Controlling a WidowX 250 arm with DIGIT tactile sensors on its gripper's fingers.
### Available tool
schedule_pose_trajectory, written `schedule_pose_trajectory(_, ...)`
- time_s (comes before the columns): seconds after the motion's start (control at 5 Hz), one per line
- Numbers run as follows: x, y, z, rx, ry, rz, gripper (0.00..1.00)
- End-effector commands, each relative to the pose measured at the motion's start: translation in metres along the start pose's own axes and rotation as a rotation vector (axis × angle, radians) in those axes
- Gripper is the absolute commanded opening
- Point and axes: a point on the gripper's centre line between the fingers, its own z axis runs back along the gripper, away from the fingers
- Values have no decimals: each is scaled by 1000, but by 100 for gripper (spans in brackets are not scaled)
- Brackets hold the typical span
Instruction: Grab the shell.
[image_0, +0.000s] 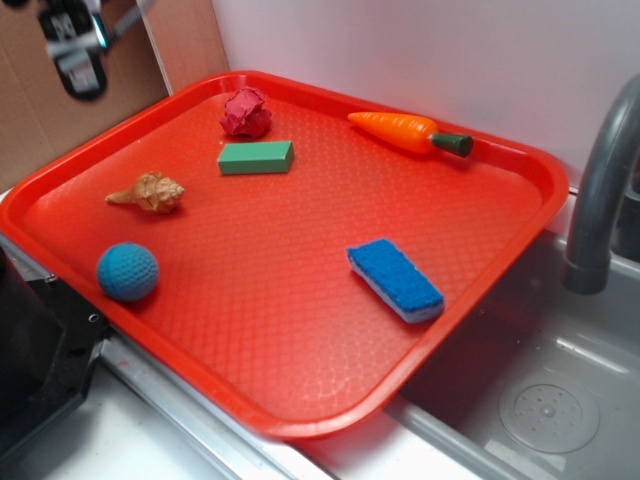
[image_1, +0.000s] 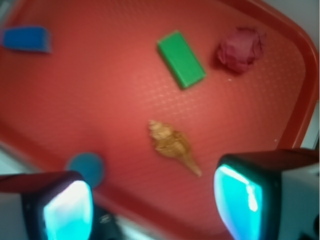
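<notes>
Red tray (image_0: 500, 235) carries everything, and your shell (image_0: 148, 192) lies near its left edge, pointed tail aimed at that edge. Blue ball (image_0: 127, 272) sits near the shell toward the tray's front-left edge, green block (image_0: 256, 157) toward the back. Dark-red paper wad (image_0: 245, 112) is by the back corner, carrot (image_0: 410, 132) along the back-right edge, blue sponge (image_0: 395, 280) well apart near the right side. Gripper (image_1: 152, 200) has its jaws spread open, holding nothing (wrist view is blurred). You have it up high, off the tray's back-left corner.
</notes>
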Motion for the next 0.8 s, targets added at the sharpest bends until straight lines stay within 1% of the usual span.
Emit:
schedule_pose_trajectory(0.0,6,17,-59,20,32,-169,100)
schedule_pose_trajectory(0.2,8,20,-75,21,56,-173,100)
schedule_pose_trajectory(0.4,9,11,-89,-3,95,-178,100)
schedule_pose_trajectory(0.6,-6,2,-109,-38,136,-170,100)
